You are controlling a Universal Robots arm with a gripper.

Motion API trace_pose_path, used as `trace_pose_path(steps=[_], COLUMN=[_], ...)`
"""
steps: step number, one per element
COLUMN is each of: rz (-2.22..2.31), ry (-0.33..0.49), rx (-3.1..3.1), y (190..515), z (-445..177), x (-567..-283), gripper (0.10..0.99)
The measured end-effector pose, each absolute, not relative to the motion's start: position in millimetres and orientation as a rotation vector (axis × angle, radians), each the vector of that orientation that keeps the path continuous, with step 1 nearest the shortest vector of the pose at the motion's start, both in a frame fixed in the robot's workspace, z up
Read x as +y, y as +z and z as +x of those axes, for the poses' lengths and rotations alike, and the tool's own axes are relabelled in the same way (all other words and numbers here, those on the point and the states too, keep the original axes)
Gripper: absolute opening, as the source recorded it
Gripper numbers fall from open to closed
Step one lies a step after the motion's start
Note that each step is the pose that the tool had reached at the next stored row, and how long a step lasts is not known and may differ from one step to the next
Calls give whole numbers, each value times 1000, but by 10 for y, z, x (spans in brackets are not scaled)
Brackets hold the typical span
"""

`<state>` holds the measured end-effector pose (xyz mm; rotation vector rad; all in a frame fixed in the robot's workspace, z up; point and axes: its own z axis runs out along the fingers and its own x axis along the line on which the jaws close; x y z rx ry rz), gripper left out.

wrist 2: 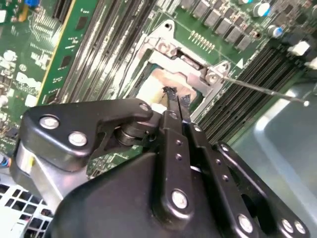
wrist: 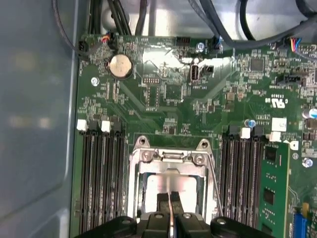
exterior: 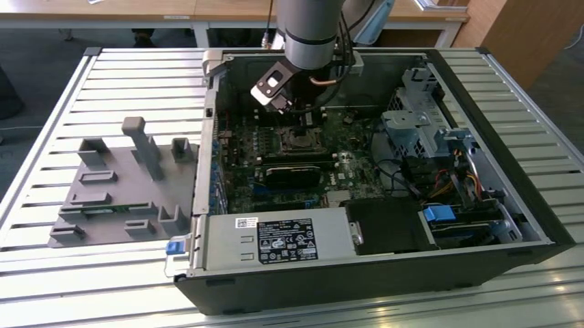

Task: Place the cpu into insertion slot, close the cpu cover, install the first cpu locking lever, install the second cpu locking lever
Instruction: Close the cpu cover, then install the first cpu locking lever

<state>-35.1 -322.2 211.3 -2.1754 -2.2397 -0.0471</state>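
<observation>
In the exterior view my gripper (exterior: 304,121) reaches down into the open computer case, right over the insertion slot (exterior: 297,141) on the motherboard. Both wrist views show the black fingertips (wrist 2: 171,97) slightly apart, tips just above or on the cpu (wrist: 153,186); whether they touch is unclear. The cpu's pale shiny face (wrist 2: 161,79) shows through the window of the cpu cover (wrist: 168,159), which lies down over the socket (wrist 2: 190,63). One thin wire locking lever (wrist 2: 262,89) sticks out away from the socket and runs beside the cover (wrist: 214,183).
Memory slots (wrist: 99,178) flank the socket on both sides. A black card (exterior: 292,174) and a white-labelled grey box (exterior: 273,242) lie nearer the case front. Drive cage and cables (exterior: 420,126) fill the exterior view's right. A grey fixture plate (exterior: 119,184) sits outside the case.
</observation>
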Motion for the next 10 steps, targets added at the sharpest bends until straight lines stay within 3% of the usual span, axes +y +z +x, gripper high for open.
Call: trace_pose_path(steps=[10], rz=[-2175], ry=[-48], rx=[-2239], y=[2117], z=[-346], x=[-3221], gripper=[153])
